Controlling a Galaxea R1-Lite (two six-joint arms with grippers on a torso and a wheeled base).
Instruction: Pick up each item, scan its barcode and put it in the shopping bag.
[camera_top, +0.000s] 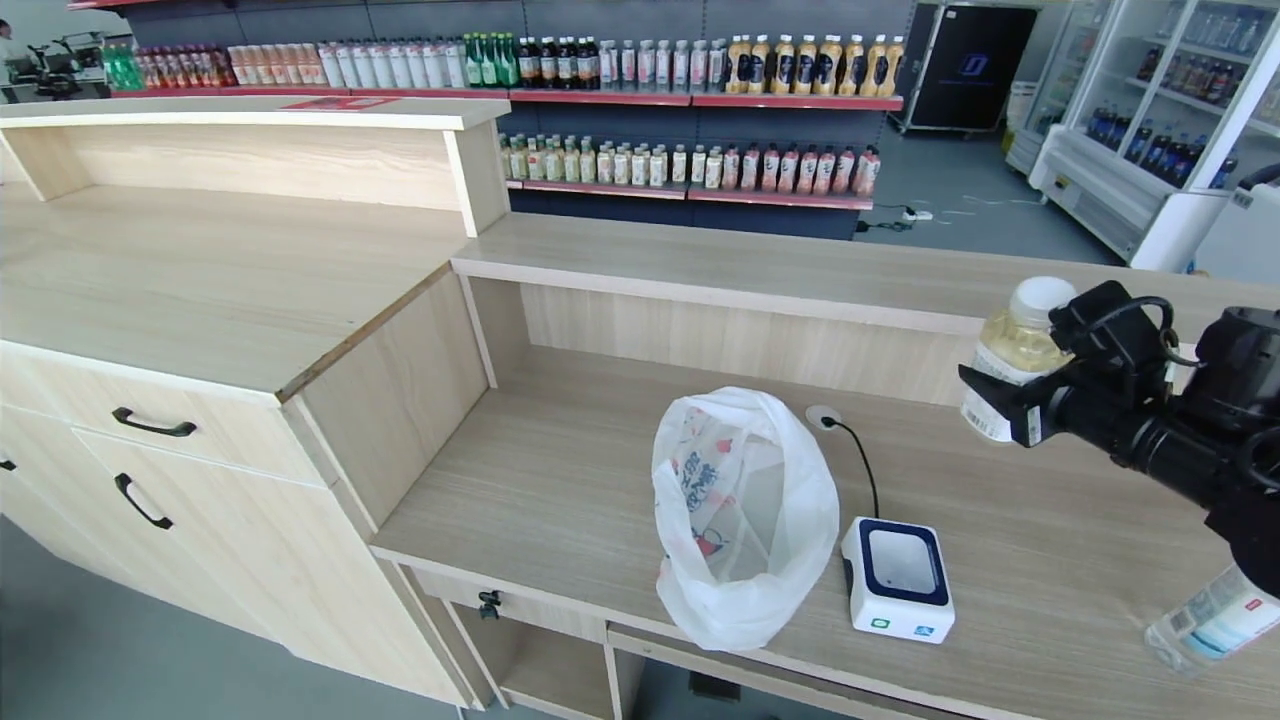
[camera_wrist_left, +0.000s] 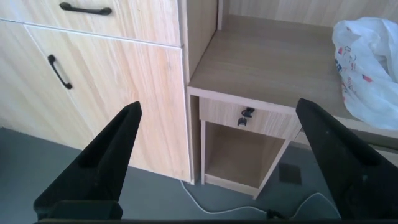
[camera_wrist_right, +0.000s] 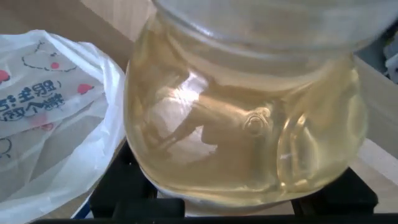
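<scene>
The right hand (camera_top: 1005, 405) grips a bottle of yellow drink (camera_top: 1012, 345), held above the surface (camera_top: 1050, 530) near its back right. The bag (camera_top: 745, 520) stands open at the front edge, with the scanner (camera_top: 897, 578) just beside it and bare wood behind both. The left hand (camera_wrist_left: 219, 107) is spread wide, facing the surface's front left corner.

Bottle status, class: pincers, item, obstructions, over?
Left pincer open, empty. Right pincer shut on bottle, right of scanner. Shopping bag open beside scanner. Nothing blocks scanner.
</scene>
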